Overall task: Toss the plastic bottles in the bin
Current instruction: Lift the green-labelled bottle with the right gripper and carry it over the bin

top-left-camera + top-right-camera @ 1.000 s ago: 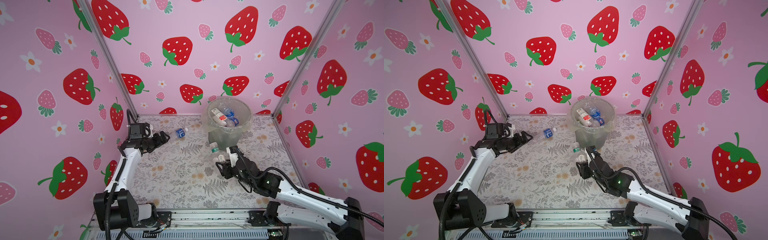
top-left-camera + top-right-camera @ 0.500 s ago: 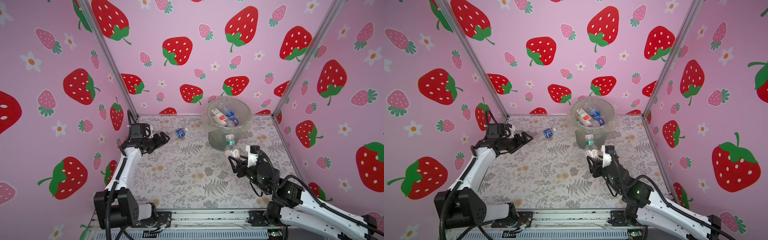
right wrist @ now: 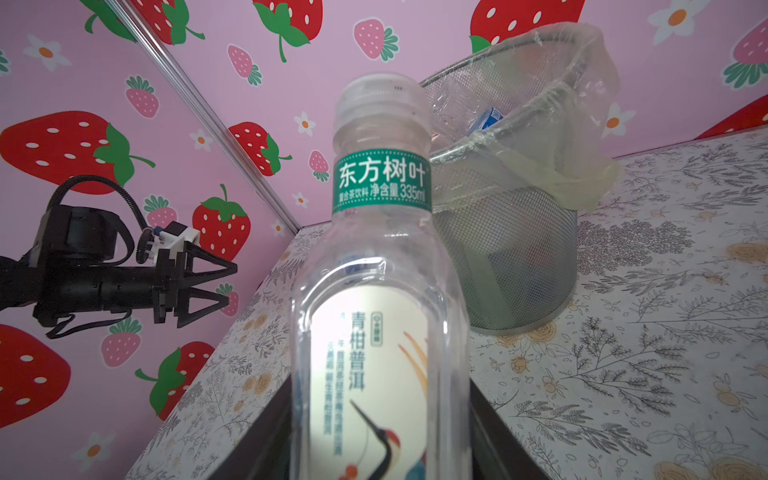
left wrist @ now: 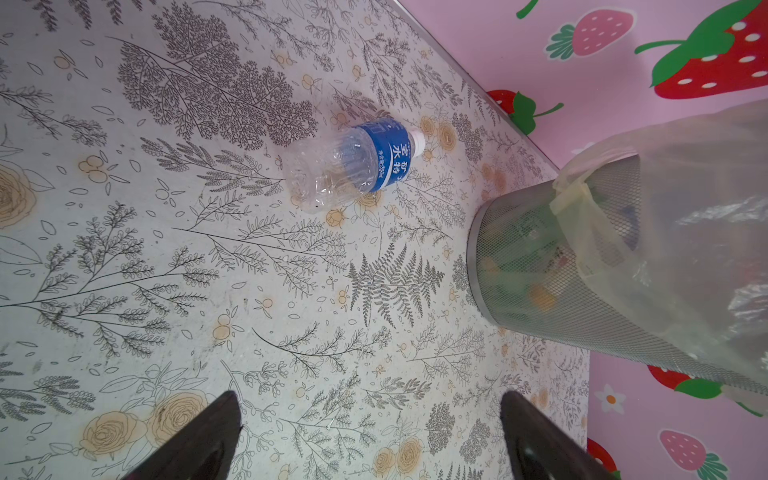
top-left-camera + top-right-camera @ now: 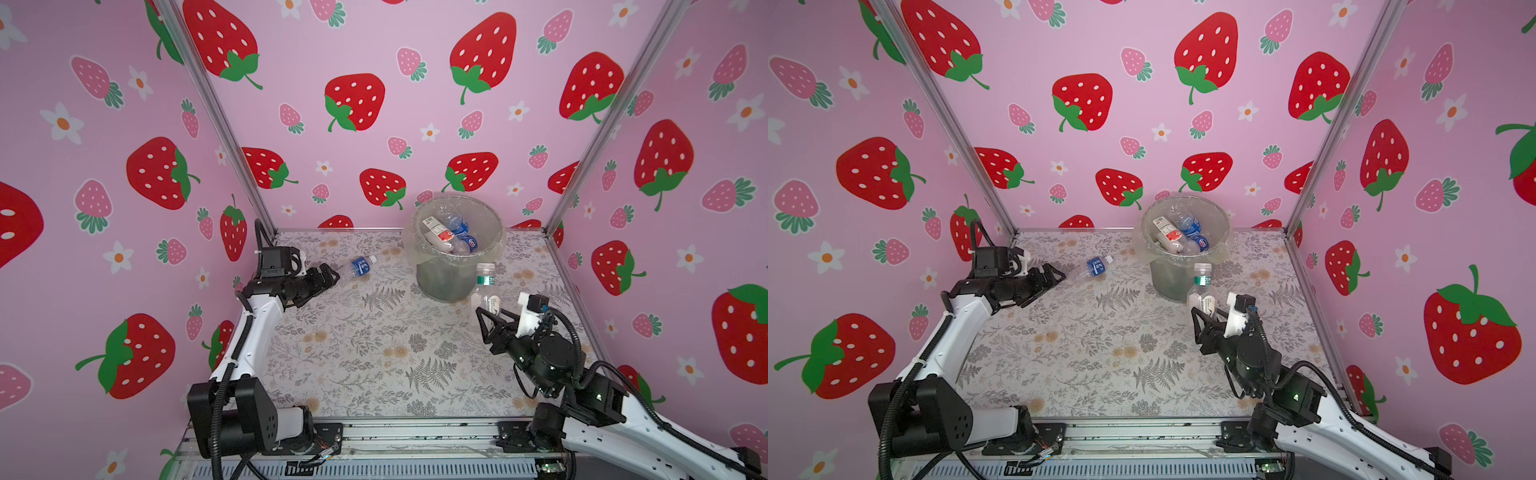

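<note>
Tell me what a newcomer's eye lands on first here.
The pink strawberry walls shout loudest, all around the floral table. Next, the right tool holds a clear green-banded bottle upright beside the grey bin, which has bottles inside. The open left tool points at a blue-labelled bottle lying on its side, left of the bin.

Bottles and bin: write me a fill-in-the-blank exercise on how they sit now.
1. The right tool grips the upright bottle, whose neck band is ____.
2. The blue-label bottle lies on its ____, outside the bin.
3. The left tool holds nothing and its jaws are ____.

Missing words: green; side; open.
</note>
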You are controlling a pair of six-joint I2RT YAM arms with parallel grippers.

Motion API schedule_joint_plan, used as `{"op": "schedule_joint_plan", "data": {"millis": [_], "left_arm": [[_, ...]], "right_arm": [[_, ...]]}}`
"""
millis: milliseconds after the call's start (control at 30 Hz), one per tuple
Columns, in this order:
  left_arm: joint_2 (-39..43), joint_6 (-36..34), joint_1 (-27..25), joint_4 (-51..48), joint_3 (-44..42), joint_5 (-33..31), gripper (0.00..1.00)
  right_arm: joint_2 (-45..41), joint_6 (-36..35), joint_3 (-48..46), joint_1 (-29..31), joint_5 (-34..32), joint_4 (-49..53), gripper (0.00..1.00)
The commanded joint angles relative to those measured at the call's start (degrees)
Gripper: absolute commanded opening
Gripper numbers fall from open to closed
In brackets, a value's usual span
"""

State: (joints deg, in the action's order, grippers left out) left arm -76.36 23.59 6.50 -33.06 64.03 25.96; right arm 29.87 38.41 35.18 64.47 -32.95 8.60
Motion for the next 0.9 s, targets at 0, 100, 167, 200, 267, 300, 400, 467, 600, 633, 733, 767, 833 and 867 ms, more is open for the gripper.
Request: {"op": "schedule_joint_plan", "data": {"millis": [0, 100, 167, 200, 267, 300, 400, 467, 600, 633, 733, 767, 833, 867], "left_arm": [[-0.4, -0.7, 0.1, -0.7, 1.9, 0.3, 0.99], [-0.5, -0.7, 0.2, -0.7, 1.9, 0.3, 0.99], [-0.5, -0.7, 0.2, -0.8, 1.9, 0.3, 0.99], [-0.5, -0.6, 0.2, -0.7, 1.9, 0.3, 0.99], [-0.4, -0.6, 0.1, -0.8, 2.0, 0.4, 0.99], [-0.4, -0.6, 0.1, -0.8, 1.9, 0.4, 0.99], [-0.3, -0.6, 0.0, -0.8, 1.9, 0.5, 0.99], [-0.3, -0.5, 0.1, -0.7, 1.9, 0.8, 0.99], [-0.3, -0.3, 0.1, -0.6, 1.9, 1.2, 0.99], [-0.3, -0.3, 0.0, -0.7, 1.9, 1.3, 0.99], [-0.3, -0.2, 0.1, -0.7, 1.9, 1.4, 0.99], [-0.2, -0.2, 0.1, -0.7, 1.9, 1.4, 0.99], [-0.2, -0.2, 0.1, -0.6, 1.9, 1.4, 0.99], [-0.1, -0.2, 0.0, -0.7, 1.9, 1.4, 0.99]], "right_arm": [[1.7, -0.9, 1.6, 0.3, -3.4, -1.4, 0.53], [6.7, -0.9, 6.4, 0.3, -5.3, 1.6, 0.53], [10.2, -1.3, 10.4, 0.2, -6.5, 3.9, 0.53], [11.5, -1.5, 11.7, 0.2, -7.2, 4.4, 0.53], [12.2, -2.0, 12.5, 0.2, -7.9, 3.9, 0.53], [12.1, -2.3, 12.5, 0.2, -8.2, 3.3, 0.53], [11.5, -2.9, 12.4, 0.3, -9.0, 1.9, 0.53], [11.5, -3.7, 13.0, 0.2, -9.7, 1.6, 0.53], [14.8, -7.8, 18.6, -0.2, -12.1, 0.8, 0.54], [16.9, -9.8, 21.6, -1.0, -11.9, 1.1, 0.55], [27.5, -11.9, 35.3, -8.5, -8.2, 7.8, 0.56], [30.7, -12.3, 39.3, -12.4, -4.1, 9.8, 0.57], [37.6, -11.4, 47.4, -22.0, 8.2, 13.7, 0.62], [40.4, -11.3, 50.6, -24.6, 11.3, 15.1, 0.70]]}}
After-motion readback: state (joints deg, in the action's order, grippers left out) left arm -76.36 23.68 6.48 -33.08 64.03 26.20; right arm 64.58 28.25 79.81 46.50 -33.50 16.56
